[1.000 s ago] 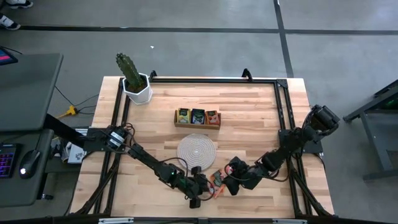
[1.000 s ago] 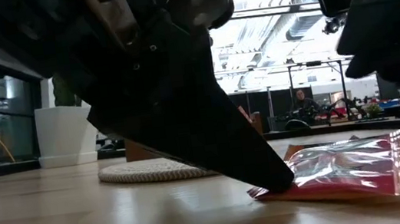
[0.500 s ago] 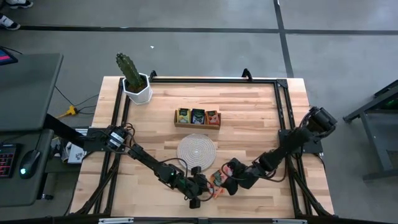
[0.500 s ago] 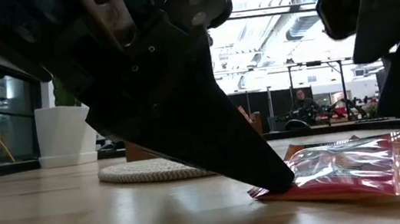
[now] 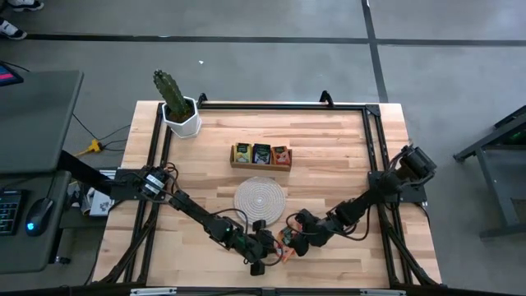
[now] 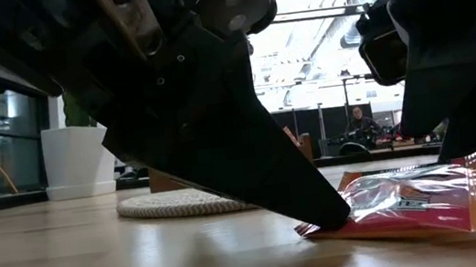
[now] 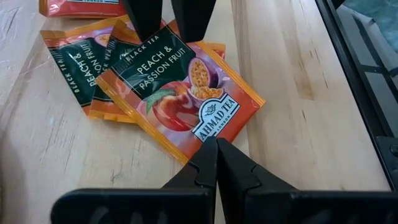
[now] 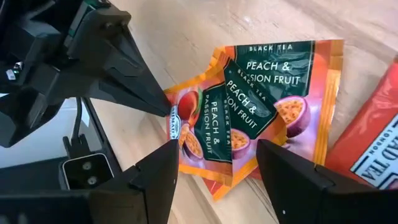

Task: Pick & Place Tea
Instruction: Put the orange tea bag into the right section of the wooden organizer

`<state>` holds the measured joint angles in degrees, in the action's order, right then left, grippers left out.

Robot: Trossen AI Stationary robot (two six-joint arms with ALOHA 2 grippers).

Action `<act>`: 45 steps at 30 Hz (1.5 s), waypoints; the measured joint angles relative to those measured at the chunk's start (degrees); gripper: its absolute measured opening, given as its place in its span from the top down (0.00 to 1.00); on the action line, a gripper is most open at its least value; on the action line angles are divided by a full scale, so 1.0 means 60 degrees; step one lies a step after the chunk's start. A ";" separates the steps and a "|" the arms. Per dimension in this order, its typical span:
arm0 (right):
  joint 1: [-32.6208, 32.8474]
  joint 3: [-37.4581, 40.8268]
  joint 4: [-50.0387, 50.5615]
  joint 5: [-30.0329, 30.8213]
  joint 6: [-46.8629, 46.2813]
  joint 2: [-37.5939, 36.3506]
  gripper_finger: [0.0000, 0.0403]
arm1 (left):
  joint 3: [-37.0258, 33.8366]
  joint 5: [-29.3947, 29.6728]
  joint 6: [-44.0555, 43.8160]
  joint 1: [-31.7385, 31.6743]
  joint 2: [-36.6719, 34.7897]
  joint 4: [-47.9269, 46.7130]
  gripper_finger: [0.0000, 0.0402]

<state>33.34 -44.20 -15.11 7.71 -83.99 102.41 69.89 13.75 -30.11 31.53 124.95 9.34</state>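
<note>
**Closed tip pins a peach tea sachet at the table's near edge**

From table height, the dark bulk of both arms hides most of the scene; the glossy, crinkled foil of the orange-red peach and passion fruit sachets (image 6: 413,203) shows only in part. They lie overlapping, flat and square, on the pale wooden table (image 5: 329,148). The left gripper (image 7: 216,146), fingers pressed together to a wedge point, presses the top sachet's edge. The right gripper (image 8: 214,155) hangs over the pile, fingers half open, holding nothing. Farther back sit the round woven mat (image 5: 260,197), the wooden tray (image 5: 261,155) holding more sachets, and a potted cactus (image 5: 176,103).
</note>
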 joint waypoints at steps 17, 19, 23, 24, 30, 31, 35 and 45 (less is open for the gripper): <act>-0.0004 0.0002 -0.0244 -0.0624 0.0055 0.0018 0.62 | -0.0042 -0.0180 -0.0032 -0.0103 0.0057 0.0637 1.00; -0.0004 0.0002 -0.0237 -0.0623 0.0068 0.0018 0.65 | -0.0047 -0.0349 -0.0033 -0.0211 0.0069 0.0817 1.00; 0.0000 0.0002 -0.0237 -0.0621 0.0076 0.0018 0.74 | -0.0047 -0.0708 -0.0033 -0.0388 0.0069 0.0823 1.00; 0.0000 0.0002 -0.0237 -0.0617 0.0081 0.0018 0.76 | -0.0047 -0.0741 -0.0033 -0.0393 0.0069 0.0829 1.00; 0.0000 0.0002 -0.0233 -0.0632 0.0171 0.0018 0.94 | -0.0044 -0.0698 -0.0033 -0.0379 0.0069 0.0834 1.00; 0.0000 0.0002 -0.0237 -0.0635 0.0265 0.0018 0.97 | -0.0044 -0.0692 -0.0033 -0.0379 0.0069 0.0834 1.00; 0.0000 0.0002 -0.0237 -0.0613 0.0321 0.0018 0.99 | -0.0044 -0.0670 -0.0035 -0.0379 0.0069 0.0834 1.00; 0.0004 0.0002 -0.0238 -0.0513 0.0505 -0.0035 1.00 | -0.0044 -0.1151 0.0265 -0.0397 -0.0041 0.0787 1.00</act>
<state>33.36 -44.18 -16.54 4.63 -80.95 102.20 69.63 6.85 -28.52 29.15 124.70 14.07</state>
